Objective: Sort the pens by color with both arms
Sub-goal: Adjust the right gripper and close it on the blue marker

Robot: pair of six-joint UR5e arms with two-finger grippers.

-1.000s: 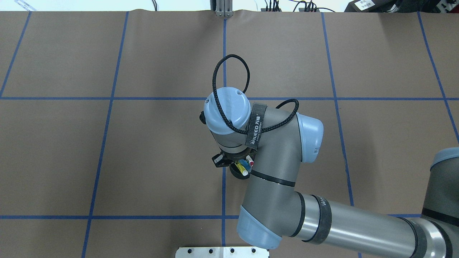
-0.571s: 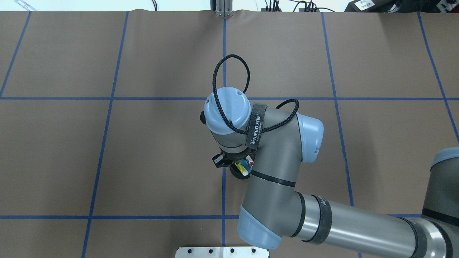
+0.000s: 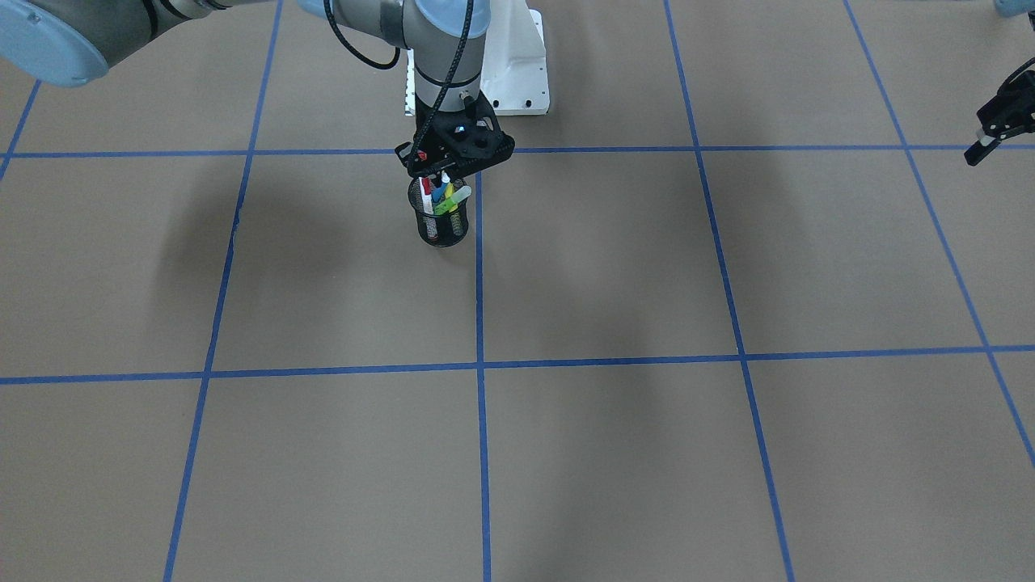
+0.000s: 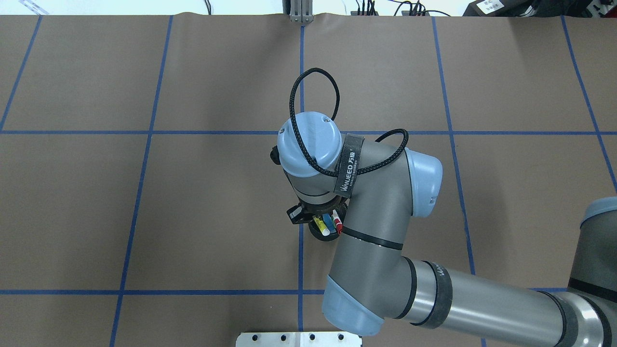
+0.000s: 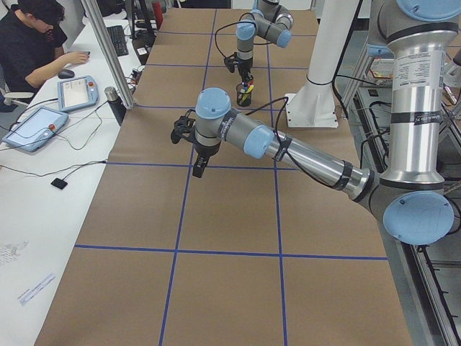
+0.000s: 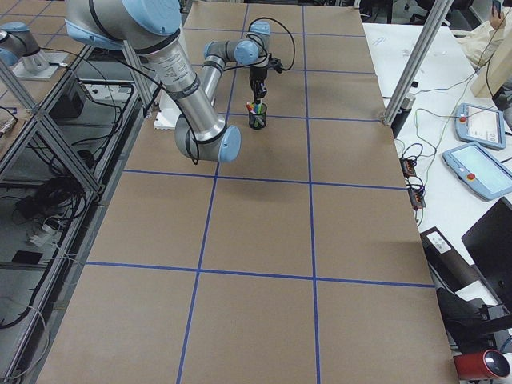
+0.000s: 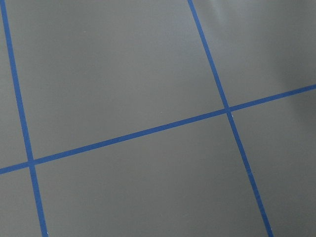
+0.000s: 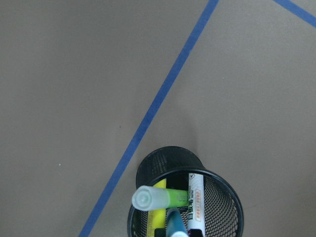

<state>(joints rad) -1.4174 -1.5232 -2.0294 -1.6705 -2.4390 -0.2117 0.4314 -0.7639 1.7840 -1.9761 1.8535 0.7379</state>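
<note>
**Item 1. Right arm** [image 3: 437, 40]: enters from the top left of the front-facing view, with the wrist turned straight down.

**Item 2. Right claw** [image 3: 446, 166]: hangs directly over the cup. Its tips reach the pen tops. The wrist hides the jaws from overhead, but they are clenched on a pen.

**Item 3. Black mesh cup** [image 3: 441, 228]: stands upright directly beneath the right claw on the brown-papered table [image 3: 614, 267], just beside a blue tape line [image 3: 479, 283].

**Item 4. Pens**, all inside the cup under the right claw, leaning and touching:
- red-capped pen with white barrel [image 3: 426, 200]
- blue pen [image 3: 437, 194]
- green pen [image 3: 447, 208], which has a clear cap
- yellow pen [image 8: 157, 217], lying under the green one

**Item 5. Left claw** [image 3: 996, 121]: sits at the far right edge above the table, well apart from the cup and the right claw. It is too small to tell its grip. Its wrist camera shows only brown paper and tape lines.
</note>
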